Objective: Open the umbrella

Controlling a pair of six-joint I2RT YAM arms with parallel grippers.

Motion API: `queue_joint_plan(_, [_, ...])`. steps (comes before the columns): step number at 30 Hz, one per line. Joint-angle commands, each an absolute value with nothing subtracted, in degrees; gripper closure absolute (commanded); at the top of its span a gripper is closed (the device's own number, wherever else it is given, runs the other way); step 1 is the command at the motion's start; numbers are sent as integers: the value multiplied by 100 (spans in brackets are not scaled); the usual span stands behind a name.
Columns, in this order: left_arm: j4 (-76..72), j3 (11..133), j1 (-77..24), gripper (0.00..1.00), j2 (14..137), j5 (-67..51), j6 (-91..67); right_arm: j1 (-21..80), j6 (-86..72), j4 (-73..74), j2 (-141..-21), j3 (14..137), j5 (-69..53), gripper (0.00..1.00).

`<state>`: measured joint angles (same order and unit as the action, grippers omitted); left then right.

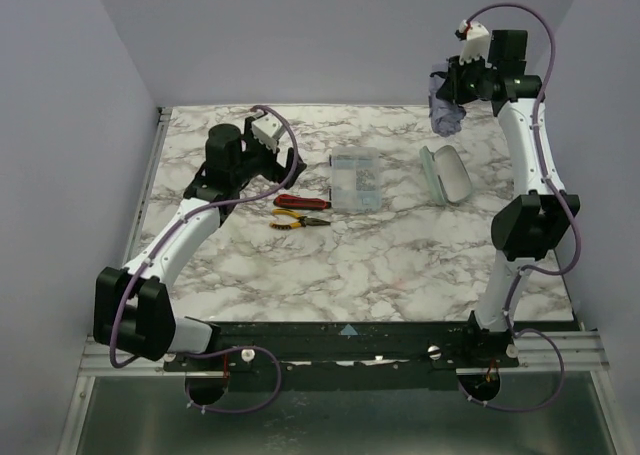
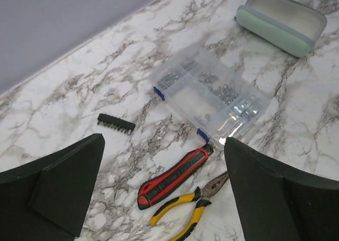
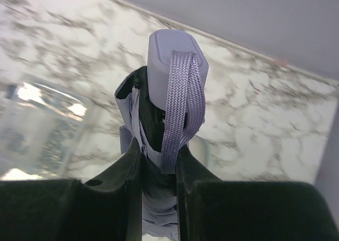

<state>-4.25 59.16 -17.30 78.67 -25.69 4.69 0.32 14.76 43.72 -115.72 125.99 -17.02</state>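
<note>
The folded lavender umbrella (image 1: pixel 447 110) hangs in the air at the back right, clamped in my right gripper (image 1: pixel 462 83). In the right wrist view its handle (image 3: pixel 169 61) and strap (image 3: pixel 179 108) stick out past the fingers (image 3: pixel 127 167), which are shut on the bunched canopy and black folds (image 3: pixel 159 156). The mint-green tube case (image 1: pixel 445 172) lies on the marble table (image 1: pixel 380 255), also seen as the case (image 2: pixel 280 21) in the left wrist view. My left gripper (image 1: pixel 283 155) hovers over the back left, jaws wide open with nothing between them (image 2: pixel 164 198).
A clear plastic parts box (image 1: pixel 356 180) (image 2: pixel 212 95) sits mid-table. A red utility knife (image 2: pixel 175 177) and yellow-handled pliers (image 2: pixel 188 204) lie near it, with a black bit strip (image 2: pixel 116 123) to the left. Walls close in at the back and sides.
</note>
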Motion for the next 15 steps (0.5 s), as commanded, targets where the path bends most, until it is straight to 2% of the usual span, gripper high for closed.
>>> queue_joint_plan(1, [-701, 5986, -1679, 2, 7283, -2941, 297, 41, 71, 3072, -10792, 12270, -3905, 100])
queue_joint_plan(4, [-312, 6303, -1678, 2, 7149, -2917, 194, 40, -1301, 1484, -10285, 11310, -5061, 100])
queue_joint_plan(7, [982, 7147, -1672, 2, 7342, -3249, 159, 159, -2486, 130, -9857, 10321, -5575, 100])
queue_joint_plan(10, [1718, 7702, -1637, 2, 7420, -4102, 117, 541, -2139, 261, -9535, 9931, -5843, 100])
queue_joint_plan(15, [935, 7434, -1635, 2, 7015, -5186, -639, 1316, -383, 1332, -8833, 9167, -5645, 100])
